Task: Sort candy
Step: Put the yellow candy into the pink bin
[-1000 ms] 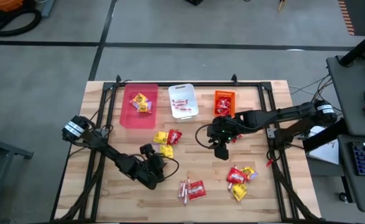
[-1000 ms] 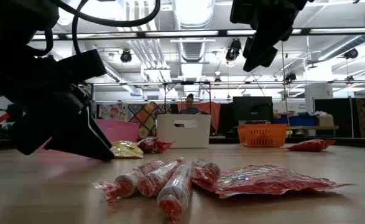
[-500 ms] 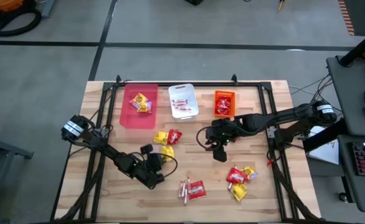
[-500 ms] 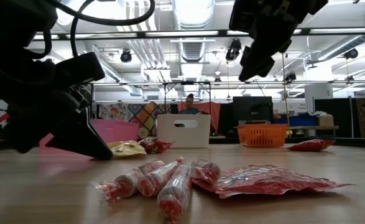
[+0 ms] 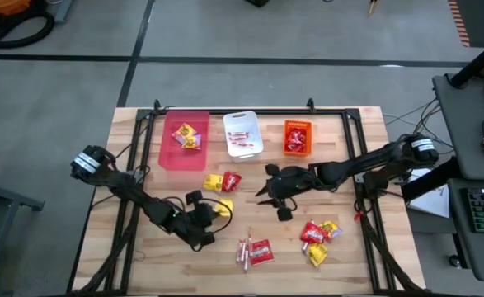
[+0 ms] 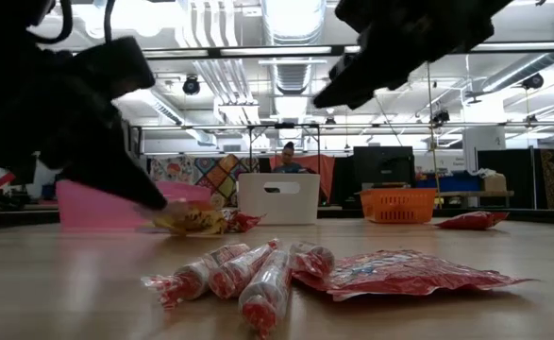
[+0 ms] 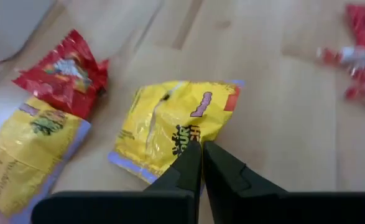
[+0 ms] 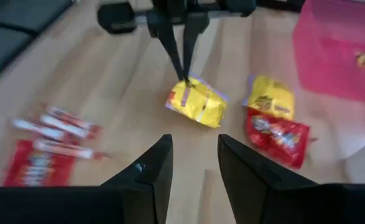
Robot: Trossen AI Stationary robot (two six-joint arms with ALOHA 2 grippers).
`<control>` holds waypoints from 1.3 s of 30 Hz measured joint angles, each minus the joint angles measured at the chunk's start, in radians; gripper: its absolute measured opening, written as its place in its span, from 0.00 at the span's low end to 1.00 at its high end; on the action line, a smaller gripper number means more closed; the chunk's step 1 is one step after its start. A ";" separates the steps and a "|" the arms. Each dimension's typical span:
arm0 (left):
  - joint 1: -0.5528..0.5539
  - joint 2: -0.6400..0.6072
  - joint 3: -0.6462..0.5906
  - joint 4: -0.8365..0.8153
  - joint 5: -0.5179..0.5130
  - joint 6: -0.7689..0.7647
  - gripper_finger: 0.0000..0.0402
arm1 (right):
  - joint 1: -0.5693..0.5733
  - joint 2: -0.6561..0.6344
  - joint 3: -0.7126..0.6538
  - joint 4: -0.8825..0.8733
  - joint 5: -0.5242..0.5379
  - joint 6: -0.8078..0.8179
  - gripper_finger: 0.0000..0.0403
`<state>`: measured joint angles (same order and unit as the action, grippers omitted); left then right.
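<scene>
Vs 1 s ago: right gripper (image 5: 268, 192) has swung left and lower, from beside the orange bin (image 5: 298, 138) toward mid-table; fingers (image 8: 151, 174) spread, holding nothing. Left gripper (image 5: 214, 211) has risen a little at the yellow packet (image 5: 221, 206) below the centre pile; tips pressed together, pinching that packet's edge (image 7: 176, 127). In low view the packet (image 6: 190, 220) now looks lifted a bit off the wood vs earlier, w/ the left arm higher.

Bins along the table's far edge: pink bin (image 5: 185, 140) has two yellow packets, toward its far end. White bin (image 5: 242, 134) has a few pinkish sticks. Orange bin has red packets.

Loose candy: another yellow packet (image 5: 213, 182) and a red packet (image 5: 232, 181) touching each other just in front of pink/white bins. Sticks (image 5: 245, 250) and a red packet (image 5: 261, 252) near front centre, touching. Mixed red/yellow pile (image 5: 318, 234) front right, well apart from the rest.

Person (image 6: 289, 156) seated far behind the table, low view.
</scene>
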<state>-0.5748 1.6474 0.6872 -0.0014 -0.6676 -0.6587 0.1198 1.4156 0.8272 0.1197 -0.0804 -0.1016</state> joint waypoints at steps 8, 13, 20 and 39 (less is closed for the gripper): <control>0.005 -0.065 0.001 0.017 -0.016 -0.055 0.00 | 0.012 0.189 0.016 0.233 0.039 -0.100 0.33; 0.013 -0.056 0.002 0.028 -0.022 -0.095 0.00 | 0.011 0.320 0.091 0.233 0.032 -0.050 0.43; 0.027 -0.049 0.002 0.031 -0.031 -0.152 0.00 | 0.016 0.458 0.211 0.229 0.028 -0.029 0.48; 0.032 -0.052 0.005 0.054 -0.057 -0.131 0.00 | -0.005 0.579 0.349 0.175 0.074 -0.030 0.05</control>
<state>-0.5430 1.5955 0.6920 0.0525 -0.7245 -0.7900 0.1150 1.9947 1.1764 0.2950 -0.0068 -0.1317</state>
